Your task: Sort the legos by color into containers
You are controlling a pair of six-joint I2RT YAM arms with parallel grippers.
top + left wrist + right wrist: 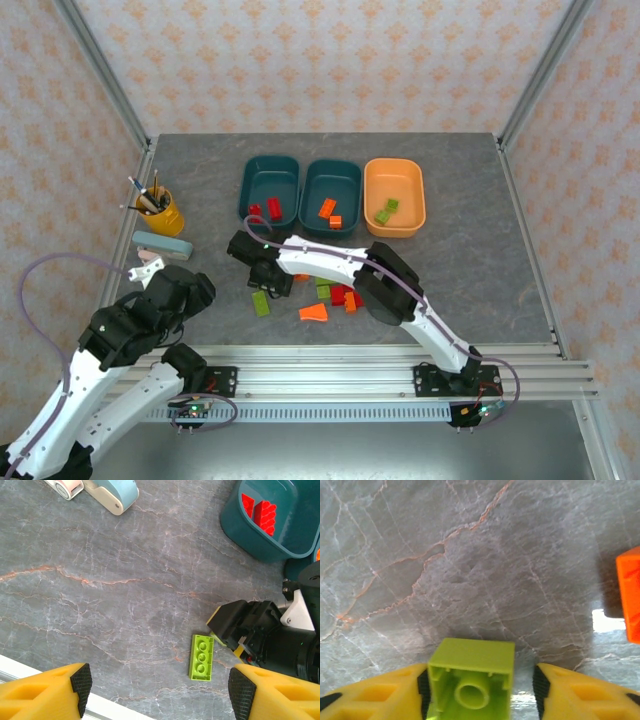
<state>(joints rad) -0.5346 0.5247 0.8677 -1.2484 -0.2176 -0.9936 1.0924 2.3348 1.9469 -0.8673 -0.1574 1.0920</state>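
The sorting was partly done when I looked. The left teal tray (270, 178) had two red bricks (266, 208) in it. The middle teal tray (331, 180) had two orange bricks (330, 213). The orange tray (394, 180) had two green bricks (387, 210). So each colour had a home, and I guessed about a third of the job was finished. More legos lay loose on the table (480, 260) in front of the trays: a little bunch of red, orange and green ones (340, 294), an orange wedge (314, 313) and a long green brick (201, 657) lying flat by itself. The right gripper (479, 687) was down low at the table with a small green brick (472, 672) between its fingers. One finger touched the brick, but there was a gap on the other side, so it was not squeezing it yet. I thought that brick should go to the orange tray, far over on the right. The left gripper (160, 687) hung above the table near the long green brick, with its fingers wide apart and nothing in them.
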